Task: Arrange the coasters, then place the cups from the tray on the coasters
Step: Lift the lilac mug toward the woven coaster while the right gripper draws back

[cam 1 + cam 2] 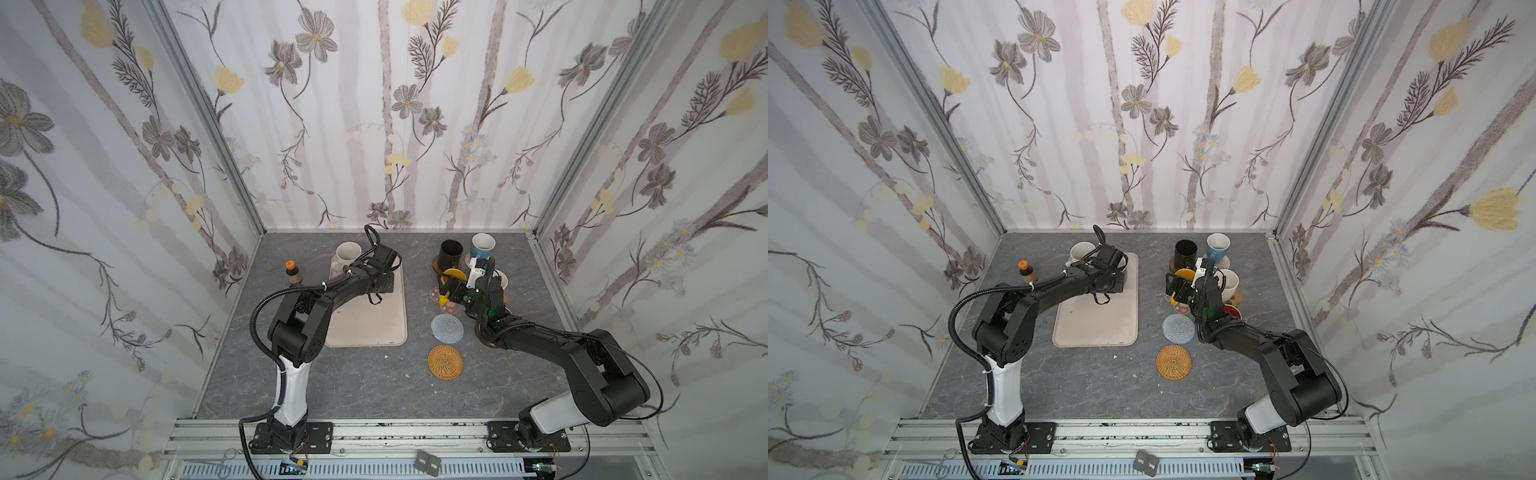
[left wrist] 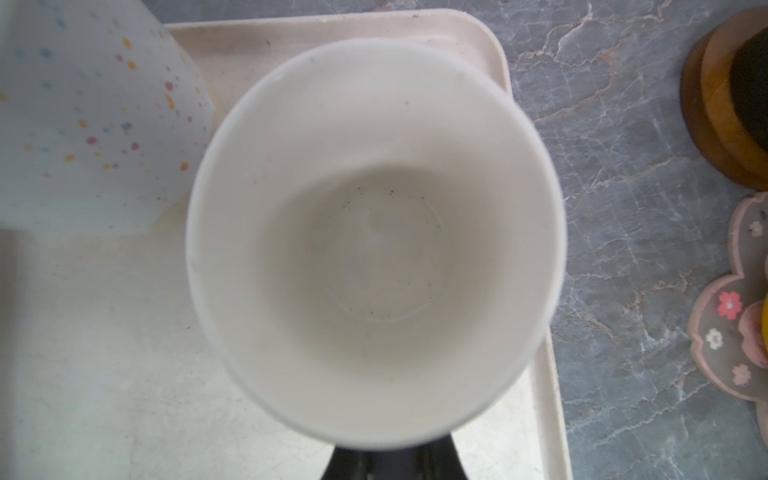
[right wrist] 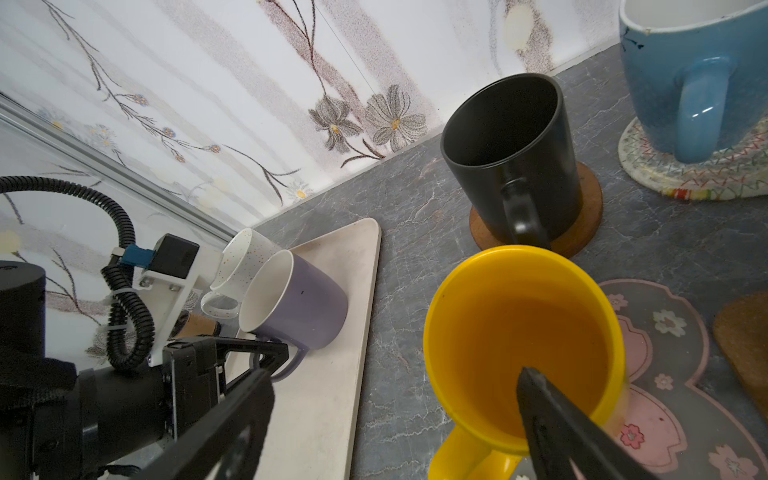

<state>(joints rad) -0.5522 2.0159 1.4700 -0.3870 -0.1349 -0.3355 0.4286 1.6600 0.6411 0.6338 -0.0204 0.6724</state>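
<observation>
On tray, left claw clamped on lavender mug; right claw wide open astride yellow mug wall

Left arm stretched toward upper centre, left pincer clamped shut; right arm bent inward, right pincer spread wide.

Yellow cup, black cup, lavender cup (white inside), pink blossom-patterned coaster, beige tray.
</observation>
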